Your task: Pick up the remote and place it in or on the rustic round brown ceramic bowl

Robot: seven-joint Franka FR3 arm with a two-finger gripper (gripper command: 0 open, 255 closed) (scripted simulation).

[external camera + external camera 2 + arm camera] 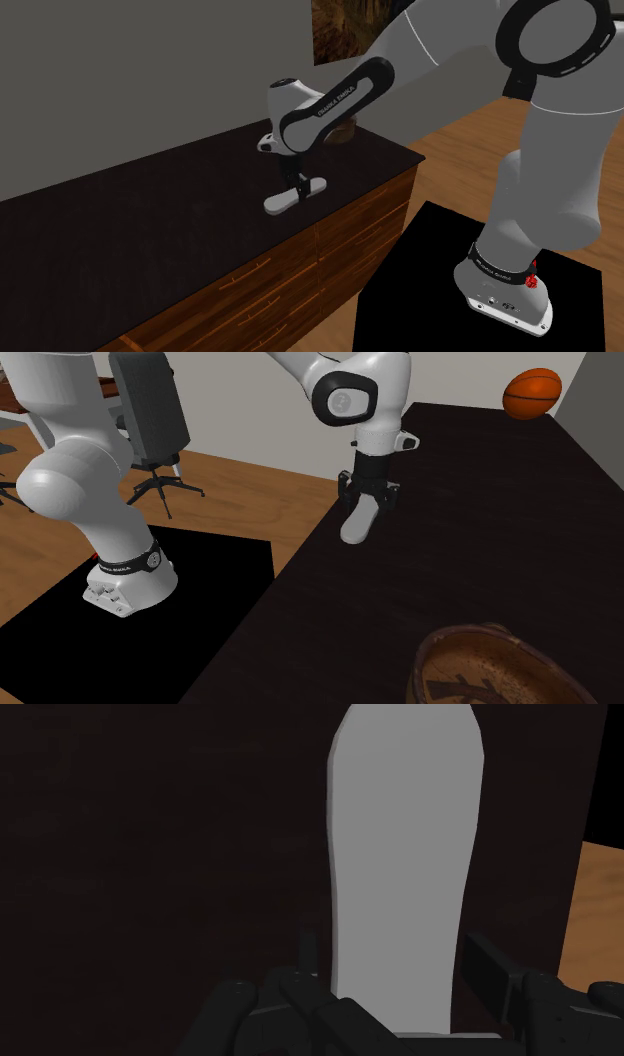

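On the dark countertop, the grey remote lies flat between the spread fingers.

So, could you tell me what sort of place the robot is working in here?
Probably a room in a home, perhaps a study: a wooden sideboard, a wood floor and a swivel chair.

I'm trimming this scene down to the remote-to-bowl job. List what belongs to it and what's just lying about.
Belongs to the job:
- grey remote
- brown bowl
- hand, down at the remote

Just lying about:
- orange basketball at the far end of the dark top
- office chair on the floor
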